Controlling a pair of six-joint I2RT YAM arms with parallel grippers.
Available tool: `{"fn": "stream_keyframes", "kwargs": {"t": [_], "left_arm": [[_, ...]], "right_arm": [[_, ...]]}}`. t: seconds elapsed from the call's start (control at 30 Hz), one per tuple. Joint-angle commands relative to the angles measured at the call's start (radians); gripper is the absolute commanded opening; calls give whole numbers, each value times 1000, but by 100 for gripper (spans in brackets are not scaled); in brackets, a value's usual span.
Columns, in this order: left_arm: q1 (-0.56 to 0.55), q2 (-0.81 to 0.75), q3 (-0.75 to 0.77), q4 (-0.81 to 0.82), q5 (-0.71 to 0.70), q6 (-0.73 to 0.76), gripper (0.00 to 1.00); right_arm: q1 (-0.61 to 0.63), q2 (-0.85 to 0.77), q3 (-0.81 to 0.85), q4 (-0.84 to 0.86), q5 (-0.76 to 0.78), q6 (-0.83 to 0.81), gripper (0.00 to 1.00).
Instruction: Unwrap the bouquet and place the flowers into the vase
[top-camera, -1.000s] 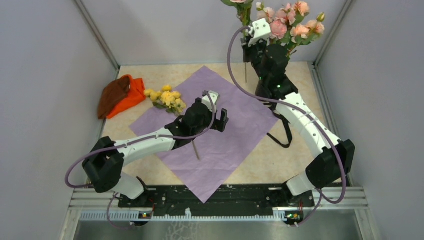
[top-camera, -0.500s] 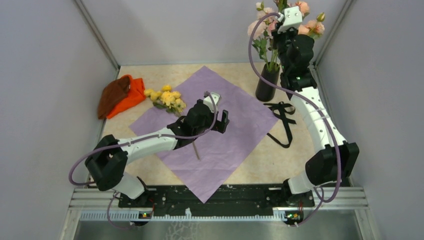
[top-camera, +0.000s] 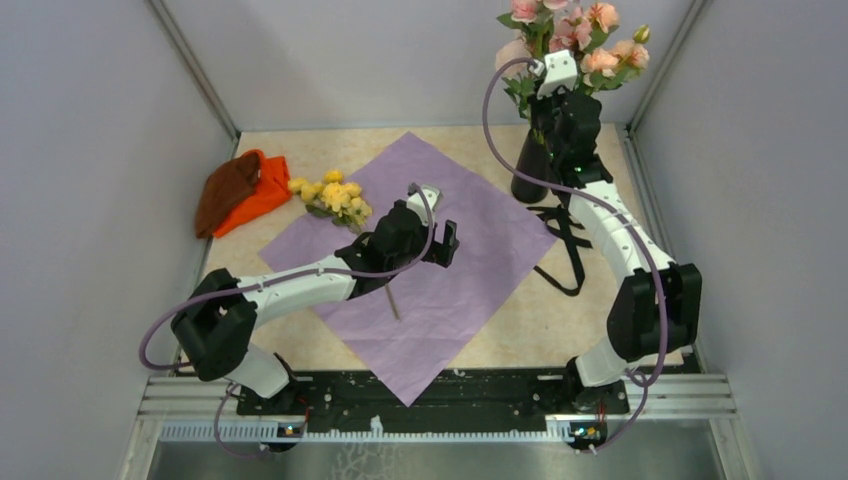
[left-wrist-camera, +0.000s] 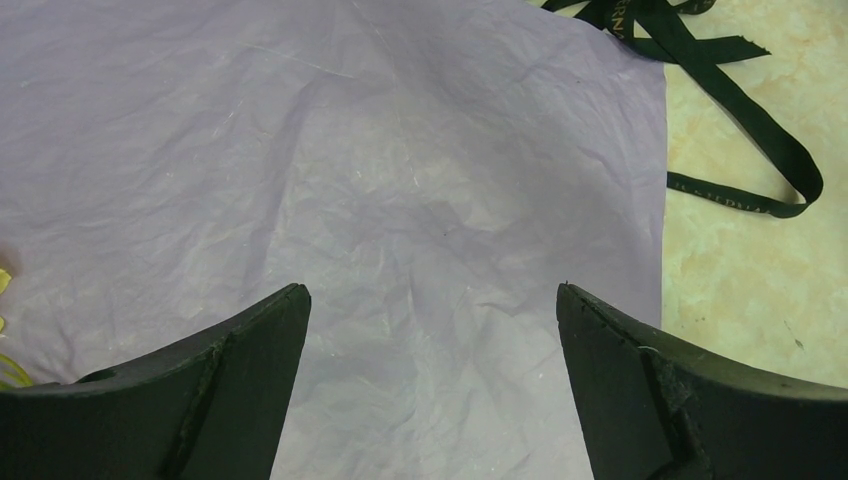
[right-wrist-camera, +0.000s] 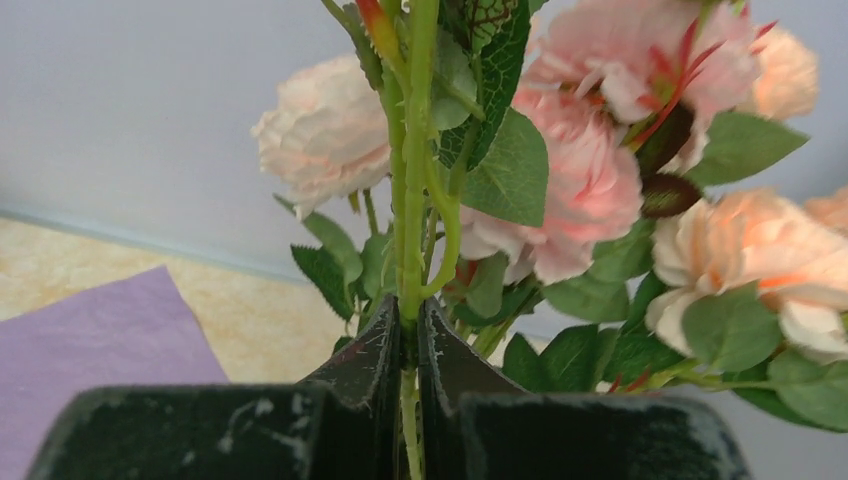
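Right fingers (right-wrist-camera: 372, 362) pinched on one thin green stem (right-wrist-camera: 413, 200), pink flowers (top-camera: 575, 30) at the black vase (top-camera: 525, 175), upper right; left gripper (left-wrist-camera: 430, 330) wide above lilac paper (left-wrist-camera: 400, 180). Stems likely light, wiry, blooms crushable: grip low on stem

A: Where does the top view sit?
B: High above and behind the arm bases (top-camera: 420, 400), looking down and forward over the whole table (top-camera: 520, 330). It is the far, wide one.
A: And the left wrist camera?
B: Close over the purple paper (left-wrist-camera: 400, 180), facing down and ahead between the fingers of the left gripper (left-wrist-camera: 430, 295), with the black ribbon (left-wrist-camera: 740, 110) in its upper right corner. The top view shares both paper and ribbon.
A: The right wrist?
B: Raised, looking roughly level toward the back wall (right-wrist-camera: 150, 100), very near the flowers (right-wrist-camera: 590, 180), over the right gripper (right-wrist-camera: 410, 310). The purple patch at lower left is probably that same paper.
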Motion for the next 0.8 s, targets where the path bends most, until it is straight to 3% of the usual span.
{"fn": "stream_keyframes", "kwargs": {"t": [0.0,0.2,0.27,0.47,0.6,0.77], "left_arm": [[-5,11,-17,3,-1,-7,99],[-5,19,-19,1,-5,-12,99],[-5,20,-16,-1,-8,-17,99],[-2,24,38,-92,-107,-68,99],[19,18,108,-269,-222,-149,98],[146,4,168,-485,-240,-359,90]], "right_arm": [[-8,-12,-46,114,-43,37,7],[-8,-38,-78,132,-59,38,59],[-8,-57,-90,139,-52,39,68],[-8,-152,-147,136,-65,54,74],[-8,-236,-216,153,-72,81,74],[-8,-354,-313,197,-135,151,74]]}}
